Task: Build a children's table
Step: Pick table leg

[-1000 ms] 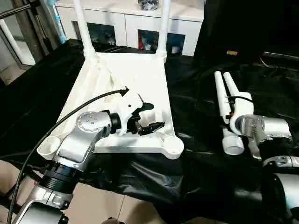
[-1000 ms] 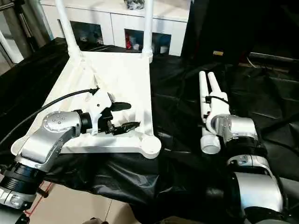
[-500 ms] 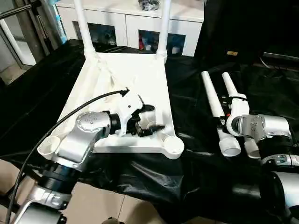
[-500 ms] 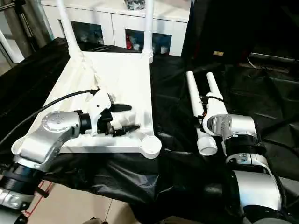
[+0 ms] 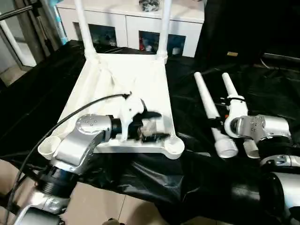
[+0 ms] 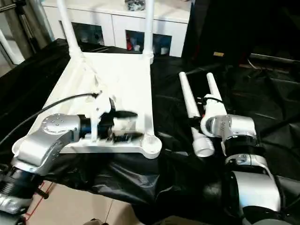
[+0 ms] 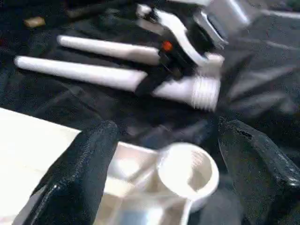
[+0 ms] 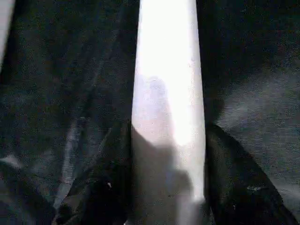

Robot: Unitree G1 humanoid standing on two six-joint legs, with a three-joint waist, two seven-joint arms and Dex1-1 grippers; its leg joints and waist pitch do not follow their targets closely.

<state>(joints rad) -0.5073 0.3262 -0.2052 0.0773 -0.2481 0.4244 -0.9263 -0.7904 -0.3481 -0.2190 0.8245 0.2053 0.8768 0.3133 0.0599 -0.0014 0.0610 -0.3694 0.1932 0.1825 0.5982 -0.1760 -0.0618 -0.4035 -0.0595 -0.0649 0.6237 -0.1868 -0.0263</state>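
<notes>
Looking along my right wrist camera, I see one white leg (image 8: 168, 103) running straight between the two black fingers (image 8: 101, 187), which press both its sides; the head view adds that this leg (image 5: 209, 114) lies right of the upturned tabletop (image 5: 136, 84), wide end toward me, beside a second leg (image 5: 230, 89). My left gripper (image 5: 154, 126) hangs fingers spread wide over the tabletop's near right corner socket (image 7: 187, 174).

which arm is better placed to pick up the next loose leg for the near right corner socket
Right, probably. The right pincer already straddles a loose leg, a finger on each side. The left pincer hovers open by the empty corner socket of the tabletop, away from the legs.
</notes>
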